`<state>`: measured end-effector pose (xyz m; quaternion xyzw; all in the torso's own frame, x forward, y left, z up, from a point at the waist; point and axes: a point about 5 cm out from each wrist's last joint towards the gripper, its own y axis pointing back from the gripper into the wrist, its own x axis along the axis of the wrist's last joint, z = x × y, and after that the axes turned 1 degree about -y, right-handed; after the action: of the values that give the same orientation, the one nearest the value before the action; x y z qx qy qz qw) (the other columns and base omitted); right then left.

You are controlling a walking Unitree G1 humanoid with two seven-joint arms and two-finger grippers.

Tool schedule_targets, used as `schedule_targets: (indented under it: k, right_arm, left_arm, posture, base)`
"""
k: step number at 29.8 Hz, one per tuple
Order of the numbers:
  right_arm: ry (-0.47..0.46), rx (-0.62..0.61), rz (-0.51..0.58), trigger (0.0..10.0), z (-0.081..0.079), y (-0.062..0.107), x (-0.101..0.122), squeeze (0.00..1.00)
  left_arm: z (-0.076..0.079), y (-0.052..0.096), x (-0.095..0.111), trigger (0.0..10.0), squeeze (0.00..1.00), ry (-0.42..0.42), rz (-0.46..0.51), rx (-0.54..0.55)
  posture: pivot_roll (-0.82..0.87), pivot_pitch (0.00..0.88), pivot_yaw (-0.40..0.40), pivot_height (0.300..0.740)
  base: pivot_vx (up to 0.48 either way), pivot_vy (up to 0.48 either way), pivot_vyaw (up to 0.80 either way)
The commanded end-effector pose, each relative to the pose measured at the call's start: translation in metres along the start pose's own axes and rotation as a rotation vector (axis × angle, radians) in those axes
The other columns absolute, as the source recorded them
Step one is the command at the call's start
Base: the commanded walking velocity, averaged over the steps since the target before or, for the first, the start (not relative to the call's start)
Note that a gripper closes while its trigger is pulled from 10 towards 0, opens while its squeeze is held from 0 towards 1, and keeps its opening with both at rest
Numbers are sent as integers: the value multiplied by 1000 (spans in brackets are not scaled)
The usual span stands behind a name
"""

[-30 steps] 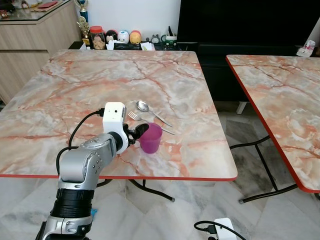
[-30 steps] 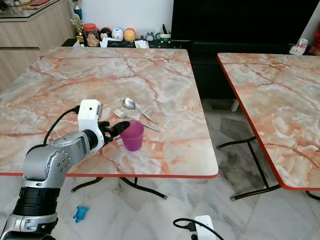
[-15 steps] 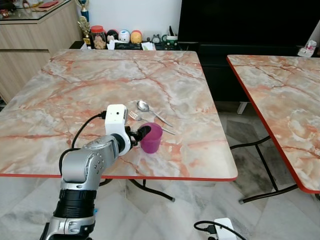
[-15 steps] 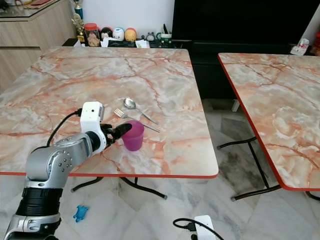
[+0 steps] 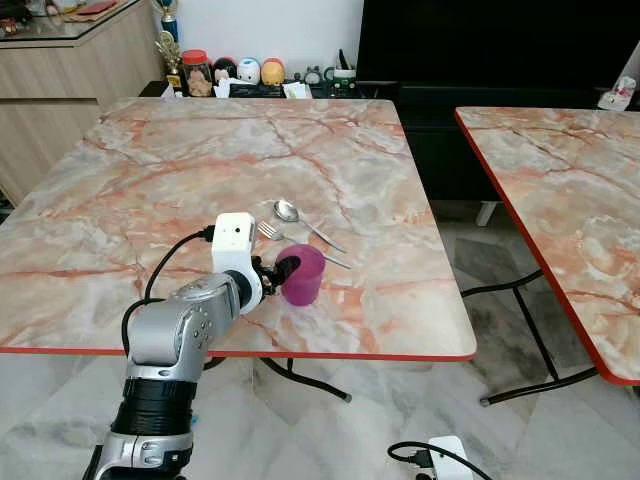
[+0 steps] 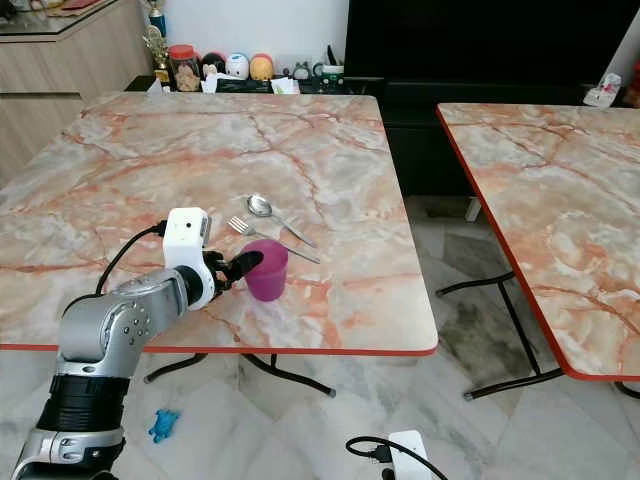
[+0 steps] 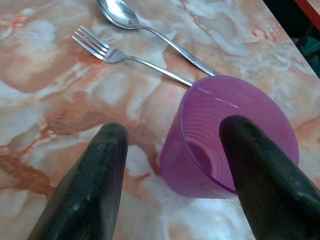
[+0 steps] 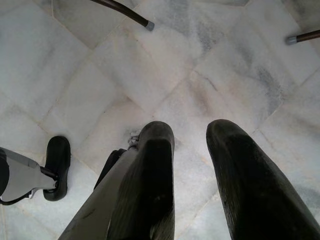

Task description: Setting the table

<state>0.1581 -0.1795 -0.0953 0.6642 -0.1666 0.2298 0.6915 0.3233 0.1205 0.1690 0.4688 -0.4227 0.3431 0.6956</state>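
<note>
Translucent purple plastic cup [image 7: 227, 145], upright, ribbed inside; left gripper [image 7: 172, 172] spread, one finger inside its rim.

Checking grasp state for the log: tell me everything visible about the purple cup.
The purple cup is translucent plastic with faint ridges inside, upright and looks empty, near the front edge of the marble table. The left hand straddles its rim, open: one finger reaches inside the cup, the other sits outside, clear of the wall. Just behind it lie a fork and a spoon; the fork's handle end runs up to the rim.
</note>
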Motion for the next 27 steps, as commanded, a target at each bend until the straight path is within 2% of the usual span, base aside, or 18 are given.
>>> schedule_targets:
  k: [1,5,7,8,9,10,27]
  right_arm:
    - [-4,-2,1,10000,0,0,0,0]
    - [-3,-2,0,10000,1,0,0,0]
    - [-3,-2,0,10000,1,0,0,0]
    - [-3,-2,0,10000,1,0,0,0]
    - [-3,-2,0,10000,0,0,0,0]
    - [-3,-2,0,10000,0,0,0,0]
    - [0,-2,0,10000,1,0,0,0]
  left_arm:
    - [0,-1,-4,10000,0,-2,-7,5]
    - [3,-3,-5,10000,0,4,-5,-2]
    - [4,-4,-5,6118,0,6,-3,-3]
    - [4,-4,-5,6118,0,5,-3,-3]
    - [5,-5,-5,1176,0,6,-3,-4]
    - [5,-5,-5,0,0,8,-3,-5]
    - [5,-5,-2,0,0,13,18,0]
  posture:
    - [142,5,-17,740]
    - [142,7,-18,740]
    - [142,7,-17,740]
    - [142,7,-17,740]
    - [140,8,-17,740]
    - [139,8,-17,740]
    - [143,8,-18,740]
  base:
    - [0,0,0]
    - [0,0,0]
    - [0,0,0]
    - [0,0,0]
    - [0,0,0]
    - [0,0,0]
    - [0,0,0]
